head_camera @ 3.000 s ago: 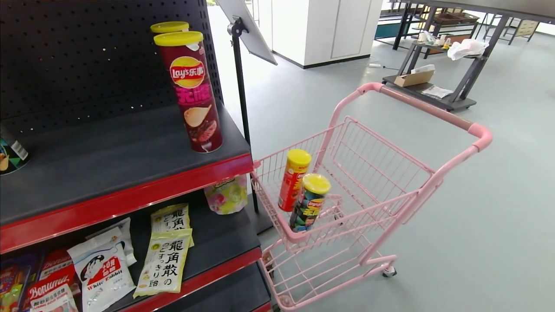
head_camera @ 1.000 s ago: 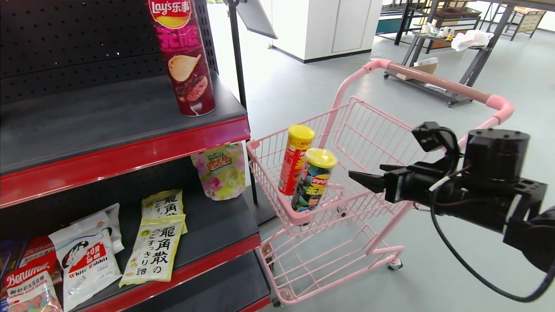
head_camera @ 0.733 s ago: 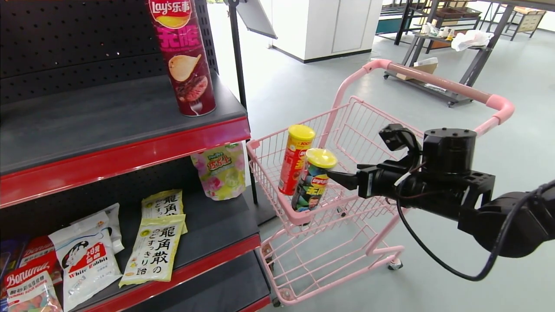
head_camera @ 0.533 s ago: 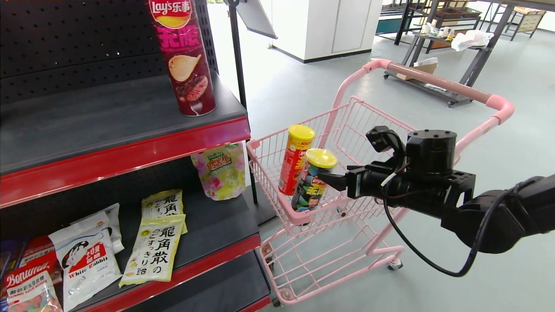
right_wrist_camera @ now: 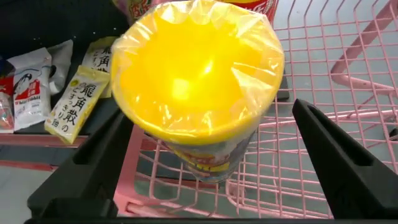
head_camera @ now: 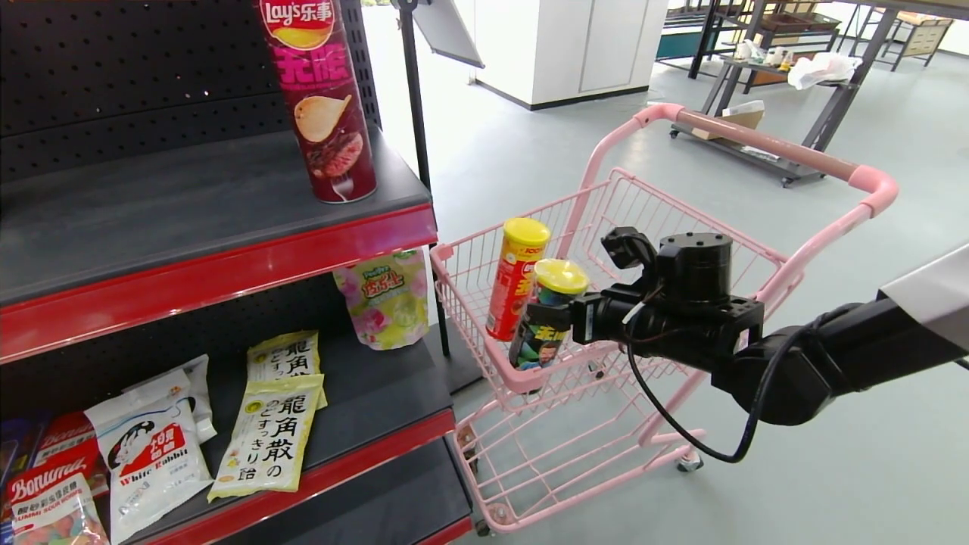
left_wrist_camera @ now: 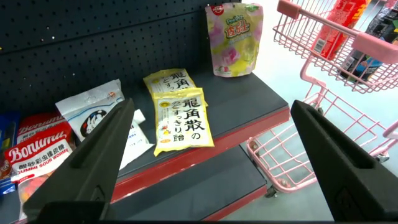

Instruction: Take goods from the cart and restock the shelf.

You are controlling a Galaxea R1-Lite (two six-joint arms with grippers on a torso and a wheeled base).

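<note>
Can (head_camera: 539,347) upright in pink cart (head_camera: 757,145), long axis leaning slightly, yellow lid (head_camera: 561,276) up, right gripper (right_wrist_camera: 205,112) open astride it

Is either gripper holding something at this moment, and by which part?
Nothing is held yet. The right gripper straddles, open, the yellow-lidded can in the cart, just below its lid. The left gripper is open and empty.

maroon can (head_camera: 322,113) top past upper edge; dark can (head_camera: 539,347) partly behind right hand (head_camera: 551,314)
</note>
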